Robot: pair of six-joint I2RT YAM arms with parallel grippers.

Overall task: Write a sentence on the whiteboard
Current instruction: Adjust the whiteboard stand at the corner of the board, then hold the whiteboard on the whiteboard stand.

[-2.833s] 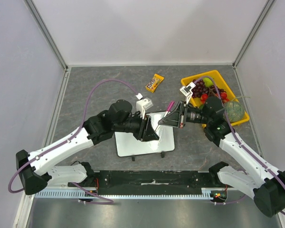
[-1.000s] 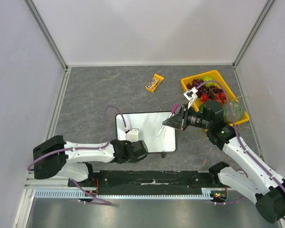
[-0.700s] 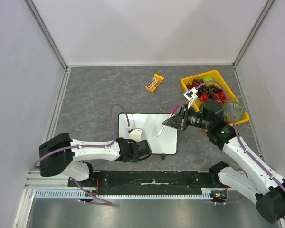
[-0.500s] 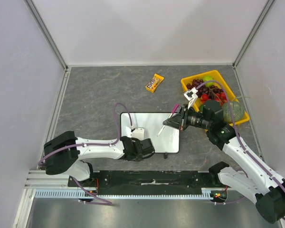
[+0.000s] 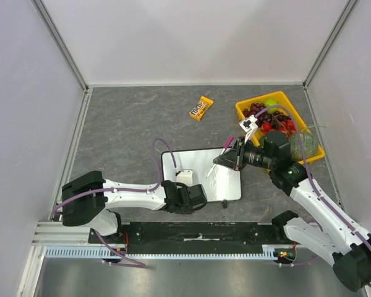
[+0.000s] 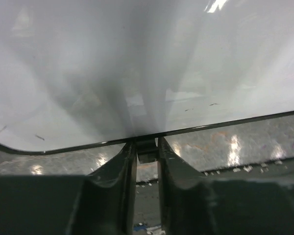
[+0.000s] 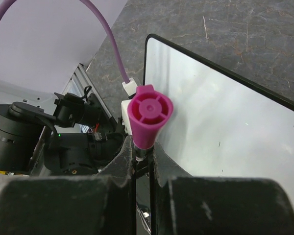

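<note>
Whiteboard (image 5: pixel 226 185) rim in left end effector's (image 6: pixel 146 147) pinch, beneath right end effector (image 7: pixel 143 147) tight on pink marker (image 7: pixel 148 112).

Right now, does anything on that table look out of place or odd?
Two things. A candy packet lies alone, apart from the yellow tray. The whiteboard sits slightly askew, its near rim pinched by the left gripper, and shows no writing, only faint specks, while the right gripper holds a pink marker.
</note>
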